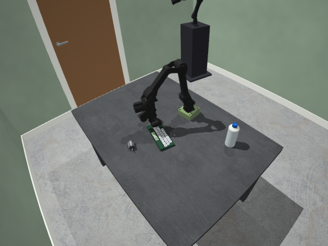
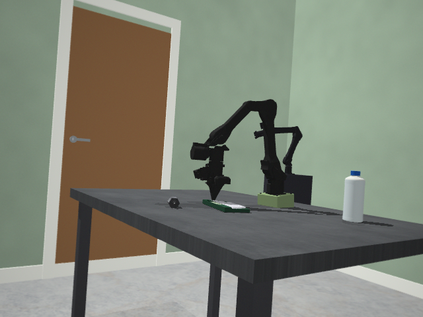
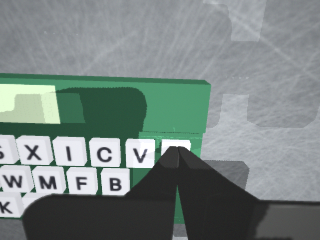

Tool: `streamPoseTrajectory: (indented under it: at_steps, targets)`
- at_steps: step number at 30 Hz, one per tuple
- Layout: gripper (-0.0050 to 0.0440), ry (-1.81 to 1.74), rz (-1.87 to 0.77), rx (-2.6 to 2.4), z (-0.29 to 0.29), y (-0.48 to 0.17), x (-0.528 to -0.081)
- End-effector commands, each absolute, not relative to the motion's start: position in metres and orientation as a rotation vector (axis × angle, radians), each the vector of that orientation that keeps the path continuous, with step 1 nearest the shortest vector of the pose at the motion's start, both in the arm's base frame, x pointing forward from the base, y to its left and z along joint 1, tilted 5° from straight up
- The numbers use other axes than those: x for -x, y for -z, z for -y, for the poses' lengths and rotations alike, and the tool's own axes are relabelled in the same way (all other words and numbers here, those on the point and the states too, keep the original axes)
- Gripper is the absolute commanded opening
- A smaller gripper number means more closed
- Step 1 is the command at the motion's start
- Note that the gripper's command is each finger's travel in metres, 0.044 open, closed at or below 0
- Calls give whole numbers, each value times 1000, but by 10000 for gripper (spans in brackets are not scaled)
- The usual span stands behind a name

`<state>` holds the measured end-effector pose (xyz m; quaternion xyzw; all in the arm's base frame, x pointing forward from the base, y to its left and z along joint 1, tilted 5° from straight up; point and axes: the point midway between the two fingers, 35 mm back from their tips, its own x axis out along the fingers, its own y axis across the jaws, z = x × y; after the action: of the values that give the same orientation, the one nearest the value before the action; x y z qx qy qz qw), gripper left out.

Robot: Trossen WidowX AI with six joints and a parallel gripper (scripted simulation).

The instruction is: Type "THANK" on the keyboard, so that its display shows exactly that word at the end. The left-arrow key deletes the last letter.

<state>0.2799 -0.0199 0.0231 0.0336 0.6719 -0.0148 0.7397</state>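
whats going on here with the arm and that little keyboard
A single black arm is typing on a small green keyboard on a dark table. Its gripper is shut, holds nothing, and serves as a pointer. The tip is down on the key at the right end of the top row, just past V; the key's label is covered. The visible part of the display shows no letters. A white bottle and a small nut sit untouched.

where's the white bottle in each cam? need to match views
Top: white bottle stands right of centre on the table, right of the green keyboard.
Exterior: bottle at far right, right of the keyboard.
Wrist: not in view.
Shared landmark: the keyboard, in all three.
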Motion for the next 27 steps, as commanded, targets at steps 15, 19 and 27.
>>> streamPoseTrajectory:
  at_steps: [15,19,27]
  targets:
    - [-50,27,-1476,-74,19,-21,-280]
    - [-50,27,-1476,-74,19,-21,-280]
    - [-50,26,-1438,-69,21,-47,-286]
